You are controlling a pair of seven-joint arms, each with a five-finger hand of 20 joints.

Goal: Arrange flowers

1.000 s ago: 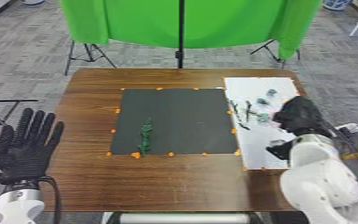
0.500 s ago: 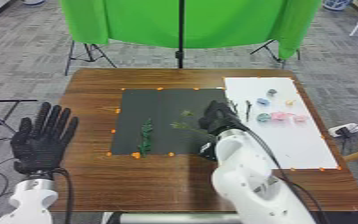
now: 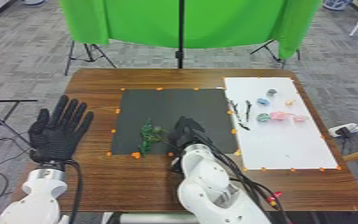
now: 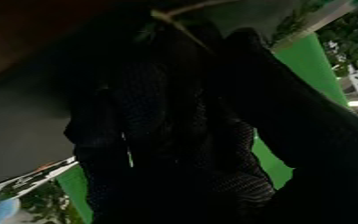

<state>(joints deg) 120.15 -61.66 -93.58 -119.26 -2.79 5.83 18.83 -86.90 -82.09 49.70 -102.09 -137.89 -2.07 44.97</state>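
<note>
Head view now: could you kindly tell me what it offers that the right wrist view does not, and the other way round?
Head view: the left robot hand with straight fingers, pink flowers and a small blue one on the white sheet.
Right wrist view: a thin, pale, branching stem close up, and leafy greenery beside the green cloth.
Both: the right robot hand and that green cloth.

what looked like a robotics lab, a green backdrop (image 3: pixel 122 22) hung, black stands (image 3: pixel 181 35) stood on grey carpet (image 3: pixel 140 52), orange dots (image 3: pixel 135 155) marked the tabletop (image 3: pixel 131 185), white robot arms (image 3: pixel 46 186) trailed cables (image 3: pixel 78 177)
</note>
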